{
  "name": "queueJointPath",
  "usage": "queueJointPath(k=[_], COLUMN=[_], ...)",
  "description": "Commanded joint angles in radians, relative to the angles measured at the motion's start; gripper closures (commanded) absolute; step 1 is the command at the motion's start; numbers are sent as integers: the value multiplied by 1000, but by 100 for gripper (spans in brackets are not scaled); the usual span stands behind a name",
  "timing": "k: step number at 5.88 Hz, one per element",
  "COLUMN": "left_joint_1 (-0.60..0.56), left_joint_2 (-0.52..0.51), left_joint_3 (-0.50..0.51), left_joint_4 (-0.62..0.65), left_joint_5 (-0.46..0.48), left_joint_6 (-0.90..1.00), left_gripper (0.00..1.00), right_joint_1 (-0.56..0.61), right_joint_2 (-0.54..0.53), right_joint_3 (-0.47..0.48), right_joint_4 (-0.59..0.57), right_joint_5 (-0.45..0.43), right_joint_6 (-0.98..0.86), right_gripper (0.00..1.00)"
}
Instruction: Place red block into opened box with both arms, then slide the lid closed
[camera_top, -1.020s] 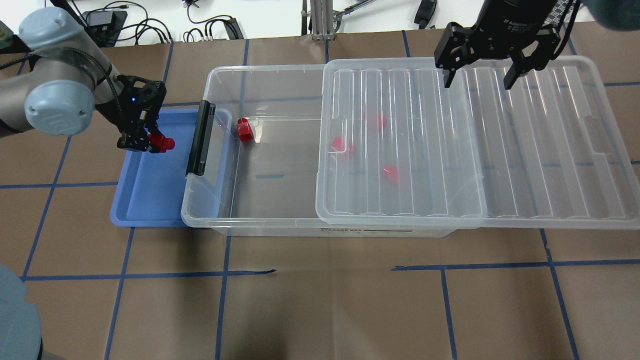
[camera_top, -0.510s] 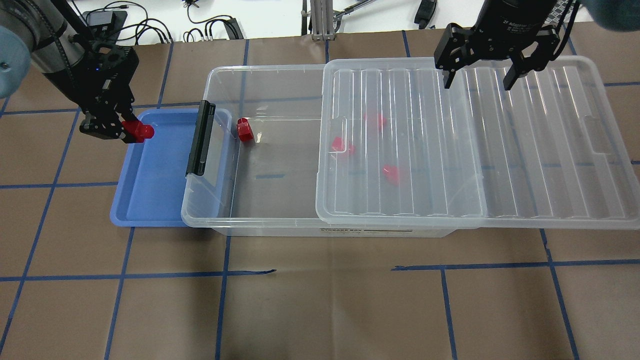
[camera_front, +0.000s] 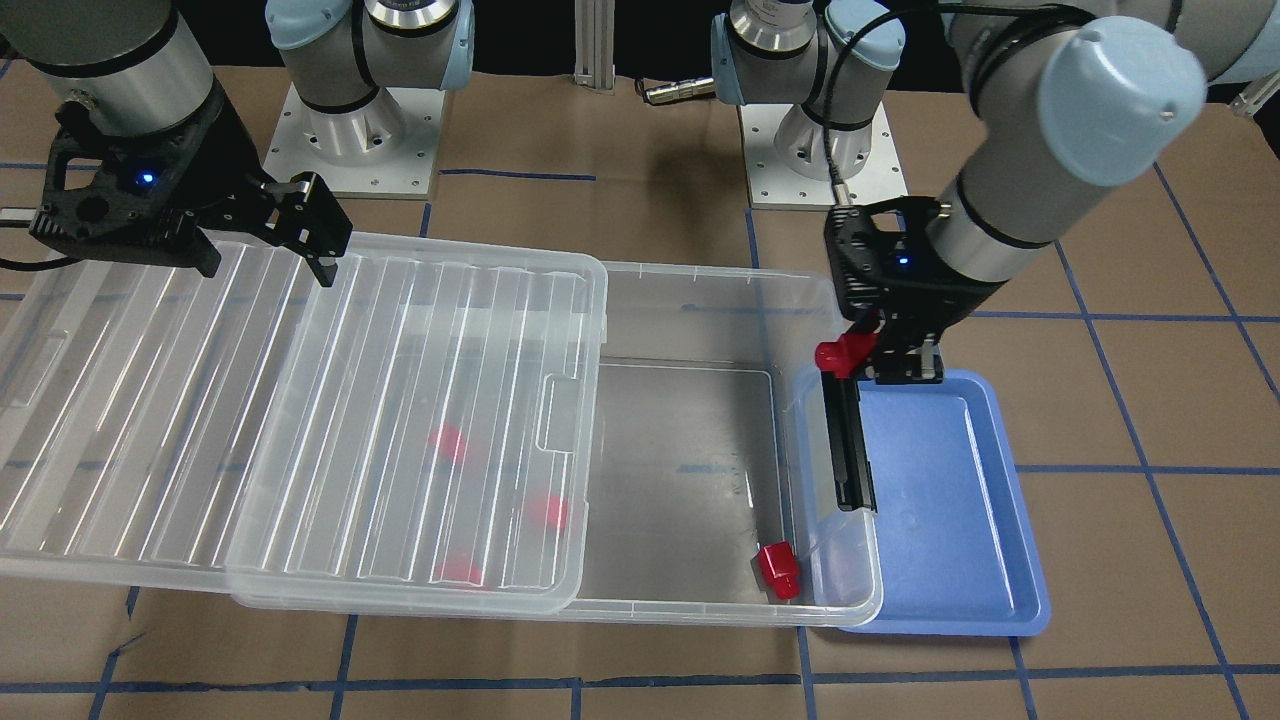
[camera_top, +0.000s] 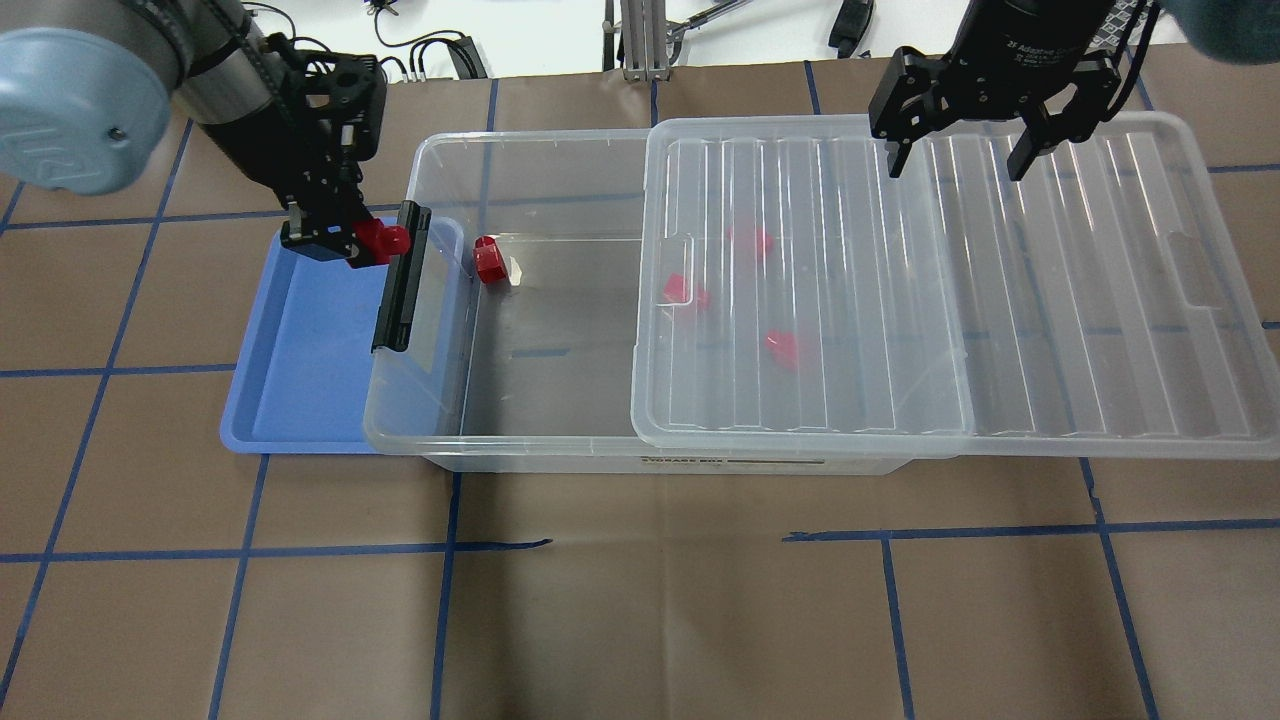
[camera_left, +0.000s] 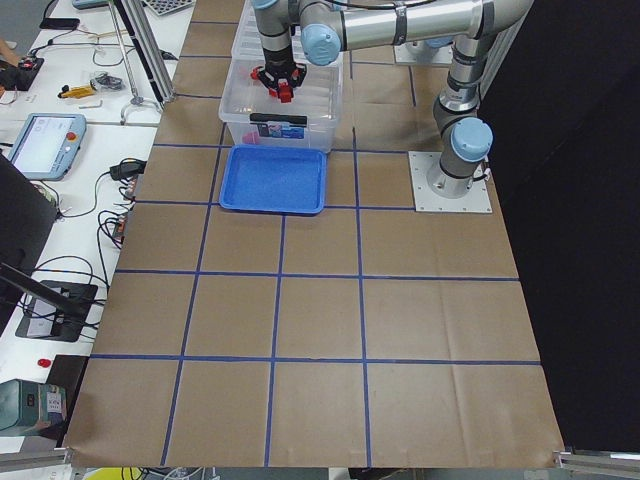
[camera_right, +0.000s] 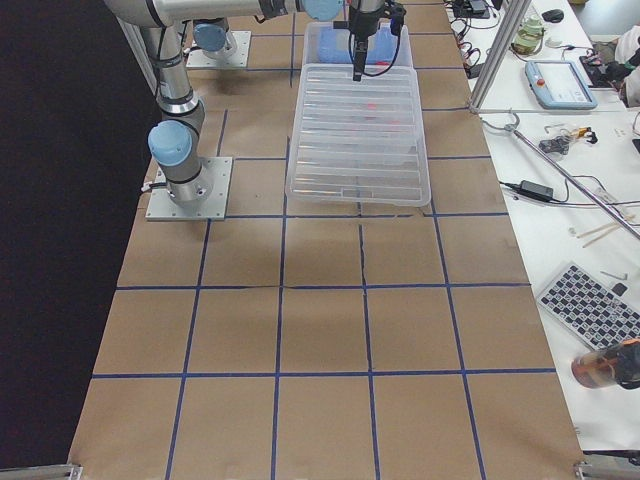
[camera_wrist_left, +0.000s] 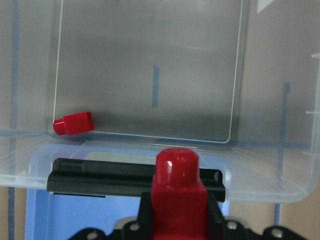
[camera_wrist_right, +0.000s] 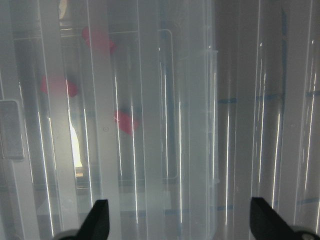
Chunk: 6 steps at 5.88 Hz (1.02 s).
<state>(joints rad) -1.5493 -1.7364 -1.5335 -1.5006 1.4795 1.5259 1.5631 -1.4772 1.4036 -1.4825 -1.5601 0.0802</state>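
A red block, a clear ribbed lid, a blue tray.

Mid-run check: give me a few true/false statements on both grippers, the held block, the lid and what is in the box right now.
1. The left gripper is clamped on a red block. True.
2. That block hangs over the middle of the box floor. False: it is at the box's short end, by the black latch bar.
3. The right gripper is shut on the lid. False: it is open above the lid.
4. The lid covers the whole box. False: the latch end is uncovered.
5. Three red blocks show through the lid. True.
6. A loose red block lies in the uncovered part. True.
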Motion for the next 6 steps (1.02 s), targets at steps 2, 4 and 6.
queueJointPath(k=[2, 4, 6], left_joint_1=[-112, -120, -124], left_joint_2=[-87, -144, -207], left_joint_3=[-26, -107, -213], left_joint_4=[109, 231, 375], left_joint_5=[-1, 2, 8], left_joint_6=[-125, -127, -125], left_gripper=[100, 100, 99], right_joint_1=[0, 0, 0], right_joint_2=[-2, -3, -5], right_joint_3=[0, 0, 0], right_joint_4=[-1, -1, -1], right_joint_5=[0, 0, 0], right_joint_6=[1, 0, 0], right_gripper=[0, 0, 0])
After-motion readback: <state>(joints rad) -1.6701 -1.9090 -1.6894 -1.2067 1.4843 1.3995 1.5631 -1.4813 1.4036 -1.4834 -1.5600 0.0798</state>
